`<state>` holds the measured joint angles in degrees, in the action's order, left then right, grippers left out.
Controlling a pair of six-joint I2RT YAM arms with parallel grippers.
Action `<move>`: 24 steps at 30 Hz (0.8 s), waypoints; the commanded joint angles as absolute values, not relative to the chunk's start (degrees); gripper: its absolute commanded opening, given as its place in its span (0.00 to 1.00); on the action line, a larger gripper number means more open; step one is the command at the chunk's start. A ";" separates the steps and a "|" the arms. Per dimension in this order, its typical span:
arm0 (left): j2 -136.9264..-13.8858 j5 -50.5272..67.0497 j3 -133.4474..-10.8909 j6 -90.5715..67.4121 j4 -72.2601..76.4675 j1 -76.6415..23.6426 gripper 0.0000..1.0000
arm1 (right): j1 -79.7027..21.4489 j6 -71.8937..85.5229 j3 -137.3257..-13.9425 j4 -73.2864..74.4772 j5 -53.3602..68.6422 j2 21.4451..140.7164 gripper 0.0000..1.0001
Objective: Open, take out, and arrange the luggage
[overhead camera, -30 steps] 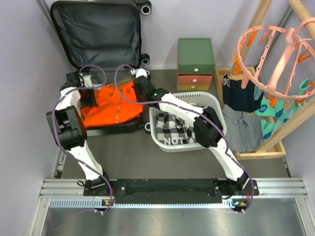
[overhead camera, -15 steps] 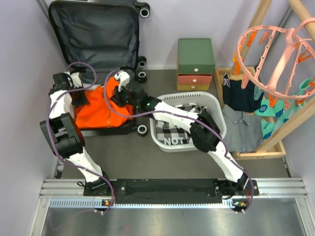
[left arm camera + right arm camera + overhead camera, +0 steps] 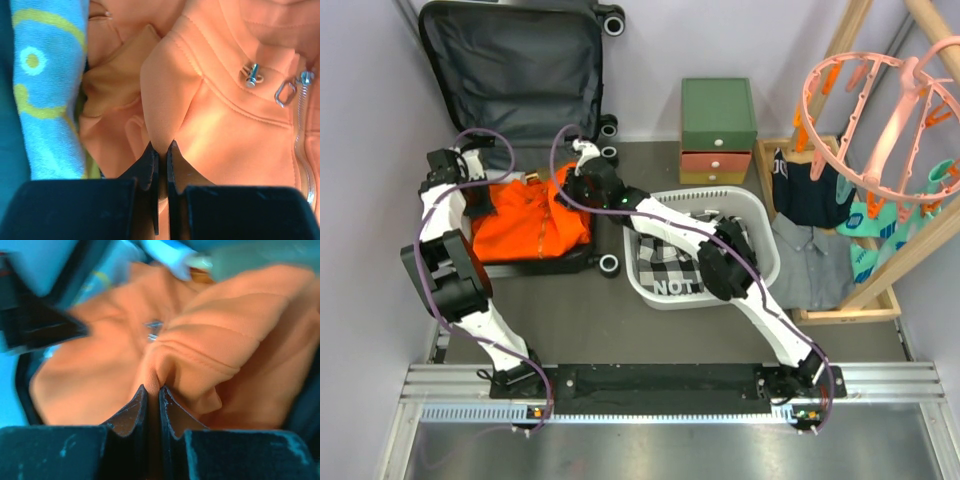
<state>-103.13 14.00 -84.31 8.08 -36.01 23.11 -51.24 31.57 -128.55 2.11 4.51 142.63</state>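
The luggage (image 3: pixel 510 70) lies open at the back left, its dark grey lined lid leaning on the wall. An orange zip jacket (image 3: pixel 525 225) fills the lower half. My left gripper (image 3: pixel 480 200) is at the jacket's left edge, shut on a fold of orange cloth (image 3: pixel 165 100) near the collar. My right gripper (image 3: pixel 577 188) is at the jacket's right edge, also shut on a pinched ridge of the jacket (image 3: pixel 200 355). In the left wrist view a blue cloth with yellow rings (image 3: pixel 47 85) lies beside the jacket.
A white laundry basket (image 3: pixel 761 240) holding a black-and-white checked cloth (image 3: pixel 670 260) stands right of the luggage. A green-and-orange drawer box (image 3: pixel 718 130) sits behind it. A wooden rack with a pink peg hanger (image 3: pixel 880 110) and hung clothes (image 3: pixel 810 190) fills the right side.
Both arms have swung left with the jacket in their grip. Since half a second ago the right gripper has shifted slightly right, spreading the jacket wider.
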 commanded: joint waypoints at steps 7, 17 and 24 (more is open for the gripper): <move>-105.11 11.51 -88.85 8.96 -36.65 23.47 0.29 | -50.44 26.91 -136.76 17.40 -4.64 144.68 0.29; -107.22 8.09 -89.39 10.37 -40.34 23.47 0.64 | -53.70 14.15 -140.36 20.11 -17.57 145.72 0.56; -111.26 9.14 -90.44 10.81 -42.71 23.03 0.64 | -55.02 8.09 -140.19 21.00 -26.54 146.77 0.59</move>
